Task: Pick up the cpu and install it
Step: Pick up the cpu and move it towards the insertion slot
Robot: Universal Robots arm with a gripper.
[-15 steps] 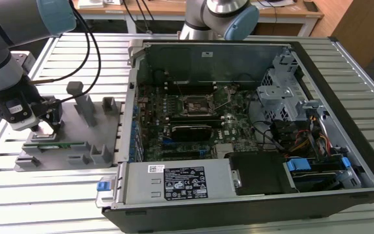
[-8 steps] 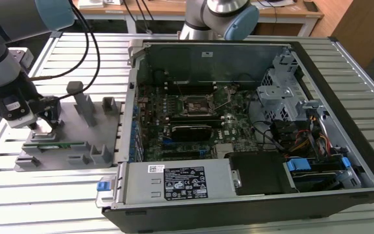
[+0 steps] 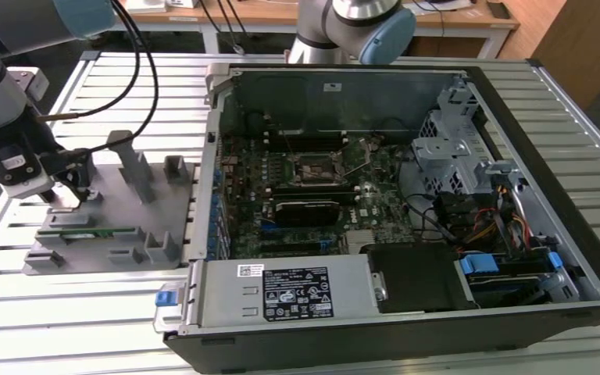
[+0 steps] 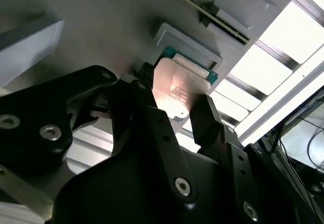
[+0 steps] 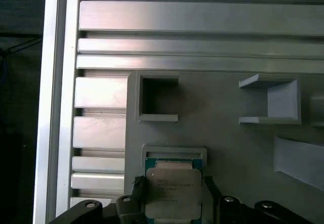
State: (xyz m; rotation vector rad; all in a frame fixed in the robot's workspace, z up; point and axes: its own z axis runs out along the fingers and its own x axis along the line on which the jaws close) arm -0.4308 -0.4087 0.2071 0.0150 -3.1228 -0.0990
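Observation:
The cpu (image 5: 173, 192) is a small square chip with a silvery top (image 4: 178, 88). It lies at a shallow walled pocket (image 5: 174, 152) of the grey holder plate (image 3: 123, 226), at the exterior view's left. My gripper (image 3: 66, 191) hangs over that plate. In both wrist views its two black fingers (image 4: 205, 113) press against opposite edges of the chip, so the gripper (image 4: 174, 105) is shut on it (image 5: 173, 184). The motherboard's square socket (image 3: 311, 168) sits inside the open computer case (image 3: 405, 312), well off to the exterior view's right.
The holder plate carries several upright grey posts (image 3: 133, 160) and an open square bracket (image 5: 154, 97). A long green memory stick (image 3: 87, 232) rests in its front slot. Everything stands on a ribbed aluminium table (image 3: 71, 312). A second arm's base (image 3: 352, 31) is behind the case.

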